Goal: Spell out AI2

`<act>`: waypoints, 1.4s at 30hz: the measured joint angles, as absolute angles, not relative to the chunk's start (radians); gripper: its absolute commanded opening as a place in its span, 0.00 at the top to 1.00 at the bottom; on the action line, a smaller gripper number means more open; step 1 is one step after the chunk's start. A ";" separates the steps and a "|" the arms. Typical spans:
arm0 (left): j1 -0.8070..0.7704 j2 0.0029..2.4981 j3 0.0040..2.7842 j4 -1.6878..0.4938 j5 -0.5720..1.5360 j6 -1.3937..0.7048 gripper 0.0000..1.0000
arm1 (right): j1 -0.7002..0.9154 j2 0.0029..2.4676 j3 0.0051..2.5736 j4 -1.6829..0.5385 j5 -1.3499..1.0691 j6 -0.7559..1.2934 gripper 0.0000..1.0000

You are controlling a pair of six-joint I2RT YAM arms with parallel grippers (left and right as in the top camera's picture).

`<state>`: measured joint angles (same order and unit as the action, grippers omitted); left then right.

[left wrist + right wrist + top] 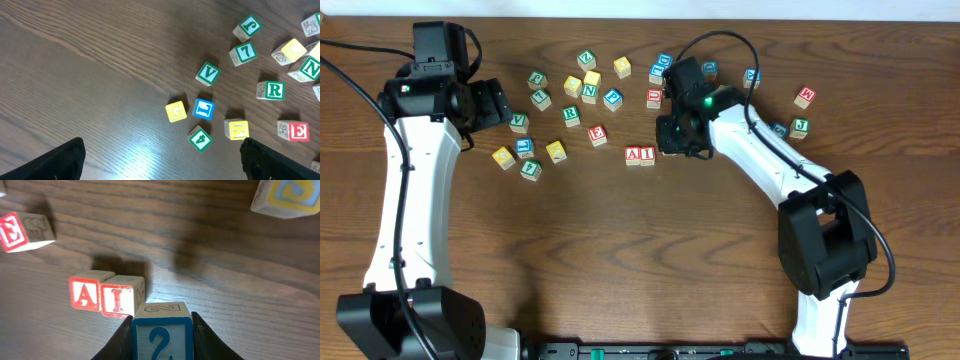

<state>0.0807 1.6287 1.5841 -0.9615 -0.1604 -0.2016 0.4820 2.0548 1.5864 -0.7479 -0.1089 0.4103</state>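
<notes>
Red "A" block (633,154) and red "I" block (647,154) sit side by side mid-table; they also show in the right wrist view as "A" (84,293) and "I" (120,296). My right gripper (677,141) is shut on a blue "2" block (162,332), held just right of the "I" block, close to it. Whether it rests on the table I cannot tell. My left gripper (160,160) is open and empty, above bare wood near the left block cluster.
Several loose letter blocks lie scattered at the back left and centre, such as green "V" (207,73), blue "L" (203,109), green "4" (200,138) and red "E" (22,231). More blocks, including the green one (800,127), lie at the back right.
</notes>
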 measured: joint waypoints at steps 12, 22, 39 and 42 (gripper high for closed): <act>0.081 1.629 1.584 -0.962 -0.160 -0.202 0.02 | 0.483 2.059 1.495 -0.629 -0.093 0.447 0.71; 0.081 1.629 1.584 -0.962 -0.160 -0.202 0.02 | 0.483 2.090 1.494 -0.604 -0.086 0.455 0.62; 0.081 1.629 1.584 -0.962 -0.160 -0.202 0.02 | 0.453 1.996 1.543 -0.717 -0.087 0.456 0.70; 0.081 1.629 1.584 -0.962 -0.160 -0.202 0.02 | 0.440 1.956 1.555 -0.742 -0.085 0.456 0.78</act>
<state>0.0807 1.6287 1.5841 -0.9615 -0.1604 -0.2016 0.4400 1.9564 1.5547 -0.7418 -0.0853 0.4561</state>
